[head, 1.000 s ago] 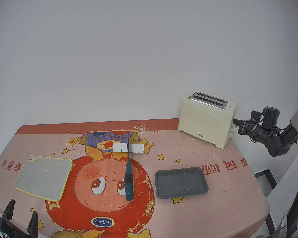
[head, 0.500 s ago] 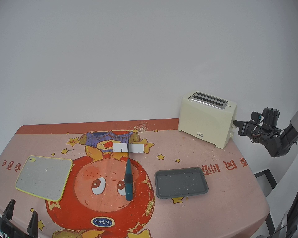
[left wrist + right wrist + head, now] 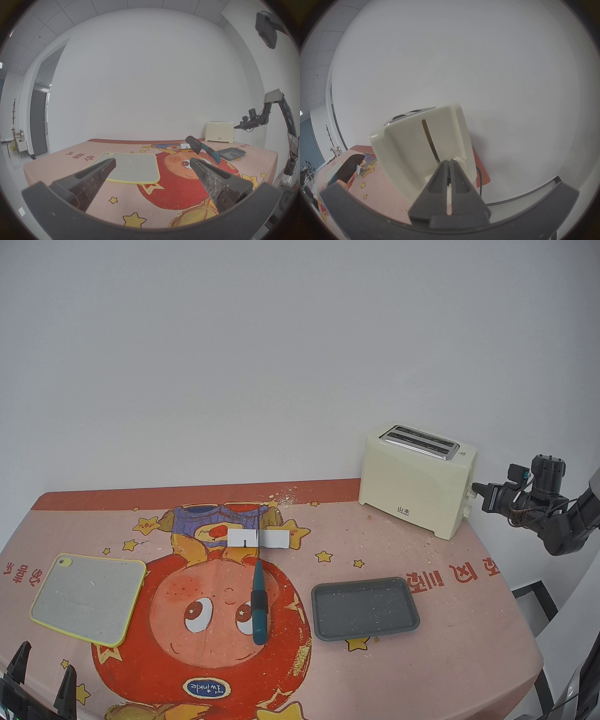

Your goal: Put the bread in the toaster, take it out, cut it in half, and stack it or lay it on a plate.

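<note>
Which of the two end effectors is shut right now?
The right end effector, shut tight at the toaster's lever end; the left end effector stands wide open near the cutting board.

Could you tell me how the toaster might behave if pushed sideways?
The toaster looks boxy and probably light, so it may slide on the tablecloth. Standing tall on a narrow base, it might tip if the right gripper pushes high.

Table (image 3: 437, 640): toaster (image 3: 415, 487), tray (image 3: 365, 610), knife (image 3: 259, 605), cutting board (image 3: 89, 597), white block (image 3: 257, 538).
</note>
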